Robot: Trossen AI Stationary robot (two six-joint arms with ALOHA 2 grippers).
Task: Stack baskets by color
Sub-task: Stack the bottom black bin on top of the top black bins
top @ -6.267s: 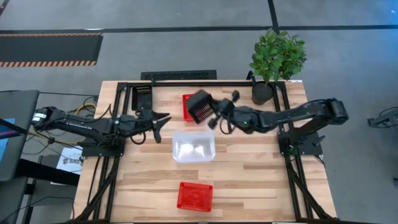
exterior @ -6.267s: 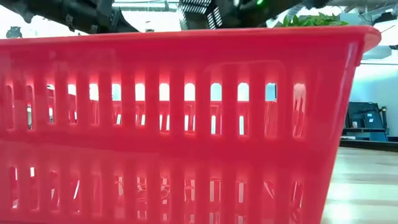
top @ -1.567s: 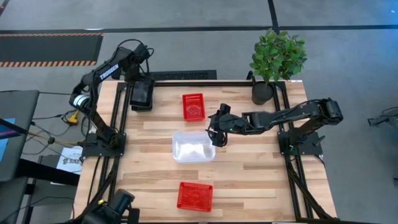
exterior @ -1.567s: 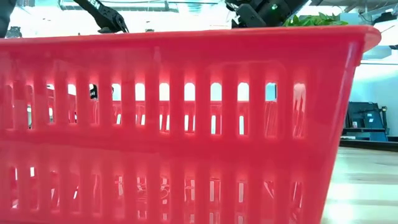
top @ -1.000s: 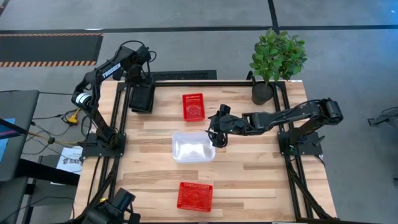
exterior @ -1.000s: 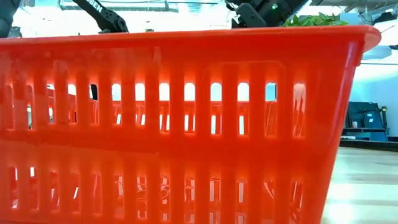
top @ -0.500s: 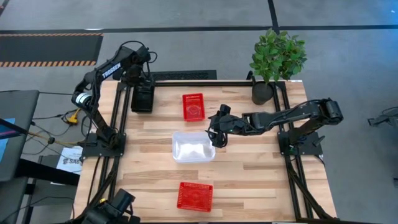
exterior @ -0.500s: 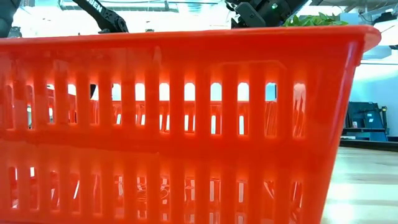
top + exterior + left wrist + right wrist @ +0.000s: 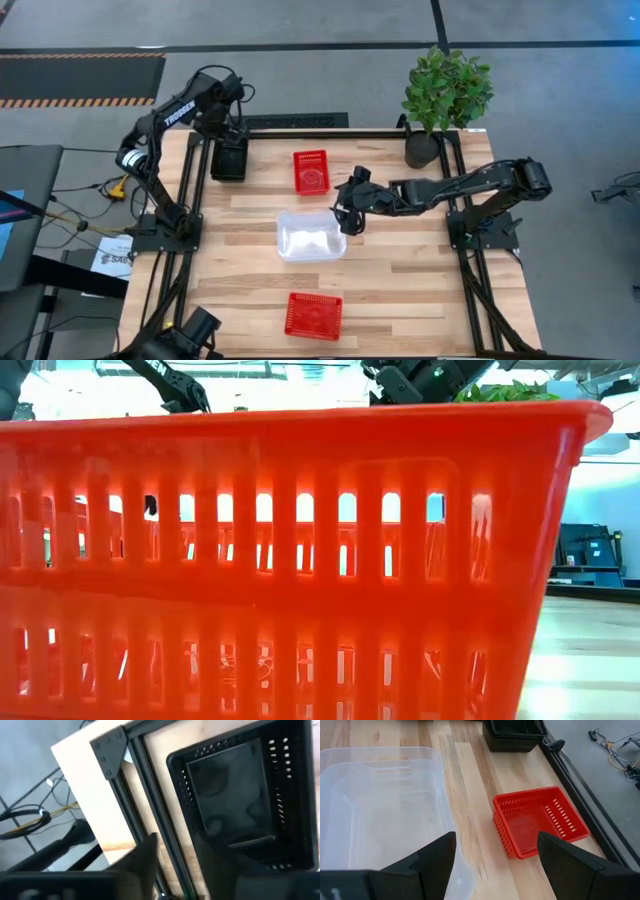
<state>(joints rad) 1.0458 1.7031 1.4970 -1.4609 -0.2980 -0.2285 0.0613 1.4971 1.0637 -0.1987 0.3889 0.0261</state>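
Versus half a second back, nothing has shifted that I can see from overhead: both arms and every basket sit where they were. Left gripper (image 9: 231,135) hangs over the black perforated plastic basket stack (image 9: 229,158) at the table's far-left corner; in my left wrist view the black baskets (image 9: 245,800) lie directly ahead of the fingers (image 9: 142,862), which stand apart with nothing between them, one finger over the table's frame rail and the other over the basket's edge. Right gripper (image 9: 345,212) is partly open and empty, parked at the right edge of the clear see-through plastic basket (image 9: 311,235) mid-table. From its wrist camera the clear basket (image 9: 380,810) lies just beyond one finger, and a red perforated plastic basket (image 9: 540,820) lies beyond the other, apart from both. A second red basket (image 9: 313,315) sits at the near edge, well away from both grippers, and fills the low view (image 9: 290,560). Potted green plant (image 9: 443,95) stands at the far-right corner.
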